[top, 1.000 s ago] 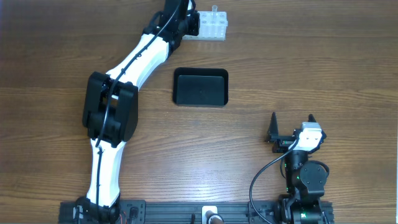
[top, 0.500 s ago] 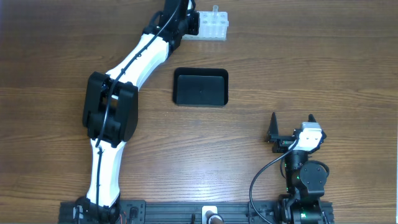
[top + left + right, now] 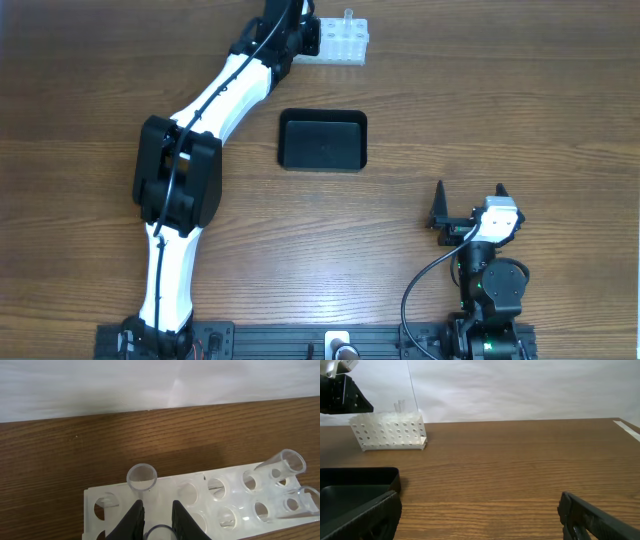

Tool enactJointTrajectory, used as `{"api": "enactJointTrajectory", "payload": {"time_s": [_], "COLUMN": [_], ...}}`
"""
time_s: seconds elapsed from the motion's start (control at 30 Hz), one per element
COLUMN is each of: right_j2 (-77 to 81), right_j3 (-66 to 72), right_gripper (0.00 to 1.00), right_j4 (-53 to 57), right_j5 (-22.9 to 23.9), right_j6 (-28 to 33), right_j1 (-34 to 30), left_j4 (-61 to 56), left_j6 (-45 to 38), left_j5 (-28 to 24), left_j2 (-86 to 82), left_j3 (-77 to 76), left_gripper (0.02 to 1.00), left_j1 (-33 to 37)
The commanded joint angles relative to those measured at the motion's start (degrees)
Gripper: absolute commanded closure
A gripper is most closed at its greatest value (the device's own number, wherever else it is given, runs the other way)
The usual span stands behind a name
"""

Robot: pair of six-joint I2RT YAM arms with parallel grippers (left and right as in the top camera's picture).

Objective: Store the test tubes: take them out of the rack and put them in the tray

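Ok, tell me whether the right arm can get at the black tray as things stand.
Probably yes. Bare table lies between the open right gripper and the tray, and the left arm is up at the rack, clear of that path.

The surface (image 3: 520,110) is a brown wood-grain board, with the grain running from left to right. A clear plastic rack (image 3: 340,48) stands on it close to the far edge, about midway along that edge. A black rectangular tray (image 3: 322,145) with rounded corners lies flat on the wood. Its long sides run parallel to the far edge. It sits on the near side of the rack, with a strip of bare wood between them. A black rail (image 3: 260,335) runs along the near edge.
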State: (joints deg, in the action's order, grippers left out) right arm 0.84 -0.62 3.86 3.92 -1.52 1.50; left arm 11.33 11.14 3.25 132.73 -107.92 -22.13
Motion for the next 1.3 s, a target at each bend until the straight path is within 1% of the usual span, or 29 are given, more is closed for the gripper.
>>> {"api": "enactJointTrajectory", "payload": {"time_s": [0.03,0.6,1.2,1.3], "right_j2": [-0.6,-0.6,-0.6,-0.6], "right_j3": [0.3,0.3,0.3,0.3], "right_gripper": [0.007,0.009,0.009,0.007], "right_j4": [0.2,0.2,0.2,0.2], "right_j5": [-0.5,-0.5,-0.5,-0.5], "right_j6": [-0.6,-0.6,-0.6,-0.6], "right_j1": [0.3,0.3,0.3,0.3], "left_j4": [0.0,0.0,0.0,0.0], "left_j6": [0.0,0.0,-0.5,-0.5], "left_j5": [-0.1,2.7,2.9,4.2], "left_j2": [0.3,-2.0,-4.9,-5.7], "left_j3": [-1.2,-1.2,-1.2,-1.2], "left_gripper": [0.84,0.84,0.838,0.84], "left_j1": [-0.7,-1.4,-1.3,-1.4]}}
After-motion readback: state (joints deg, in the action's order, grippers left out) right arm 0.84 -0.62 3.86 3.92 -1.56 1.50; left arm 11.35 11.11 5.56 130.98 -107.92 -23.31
